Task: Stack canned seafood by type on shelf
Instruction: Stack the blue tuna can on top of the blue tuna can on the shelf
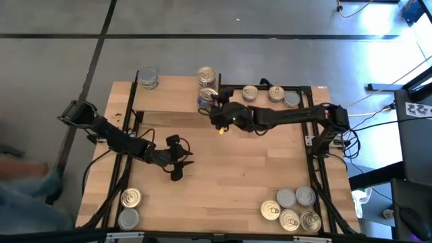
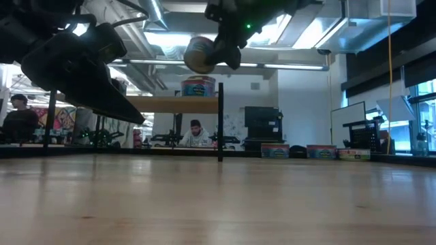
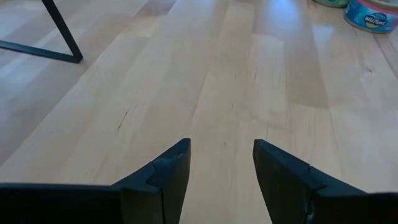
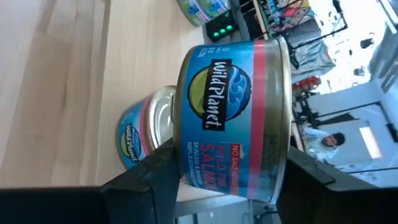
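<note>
Tins crowd the near edge of the table (image 1: 223, 169): a cluster of canned seafood (image 1: 291, 208) at the near right corner, partly cut off by the black frame, and two more tins (image 1: 129, 208) at the near left. Above the bare middle of the tabletop hangs the left gripper (image 1: 177, 160), its fingers (image 3: 168, 177) parted with nothing between them. Farther back, the right gripper (image 1: 214, 108) reaches to the shelf (image 1: 172, 101) and clamps a blue-and-red salmon tin (image 4: 233, 118) by its sides; the fingers hide the tin's lower edge, and from above most of it shows. Just behind the held tin a second tin (image 4: 144, 134) rests on the shelf, half hidden. That tin (image 1: 206, 75) stands at the shelf's far edge, a single tin (image 1: 147, 79) at its far left corner. More tins (image 1: 270, 94) lie right of the shelf. In the low view, people in the room behind are easy to make out.
</note>
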### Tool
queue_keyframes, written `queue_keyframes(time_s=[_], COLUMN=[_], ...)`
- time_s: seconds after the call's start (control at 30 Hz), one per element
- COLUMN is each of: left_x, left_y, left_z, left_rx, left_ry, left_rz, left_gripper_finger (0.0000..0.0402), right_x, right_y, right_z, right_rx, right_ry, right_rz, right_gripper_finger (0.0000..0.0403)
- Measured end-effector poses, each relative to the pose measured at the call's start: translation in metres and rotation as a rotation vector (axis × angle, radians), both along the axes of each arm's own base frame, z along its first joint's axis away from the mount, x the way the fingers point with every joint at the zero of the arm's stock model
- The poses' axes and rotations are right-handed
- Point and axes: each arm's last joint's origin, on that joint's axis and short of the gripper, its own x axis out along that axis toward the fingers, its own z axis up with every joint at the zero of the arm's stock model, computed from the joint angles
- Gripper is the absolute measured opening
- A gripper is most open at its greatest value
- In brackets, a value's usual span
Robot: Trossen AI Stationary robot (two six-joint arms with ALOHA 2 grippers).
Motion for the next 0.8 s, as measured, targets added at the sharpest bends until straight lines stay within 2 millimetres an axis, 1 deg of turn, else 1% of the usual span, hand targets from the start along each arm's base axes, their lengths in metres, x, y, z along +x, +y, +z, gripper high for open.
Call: queue_keyframes(time_s=[0.13, 0.33, 0.5, 0.8], left_x=[0.0, 0.0, 0.0, 0.0], left_y=[0.0, 0.0, 0.0, 0.0], left_z=[0.0, 0.0, 0.0, 0.0], left_rx=[0.0, 0.0, -0.001, -0.001], left_ry=[0.0, 0.0, -0.001, -0.001], left_rz=[0.001, 0.001, 0.001, 0.001], left_gripper_finger=[0.0173, 0.0173, 0.0172, 0.0172], right_x=[0.0, -0.002, -0.001, 0.006], right_y=[-0.009, -0.019, -0.029, -0.031], right_z=[-0.001, -0.002, -0.01, -0.021], right_rx=[0.05, 0.061, 0.087, 0.073], right_ry=[-0.02, -0.008, 0.014, 0.013], right_rz=[0.026, 0.012, -0.009, -0.029], right_gripper_finger=[0.0199, 0.0199, 0.0199, 0.0199])
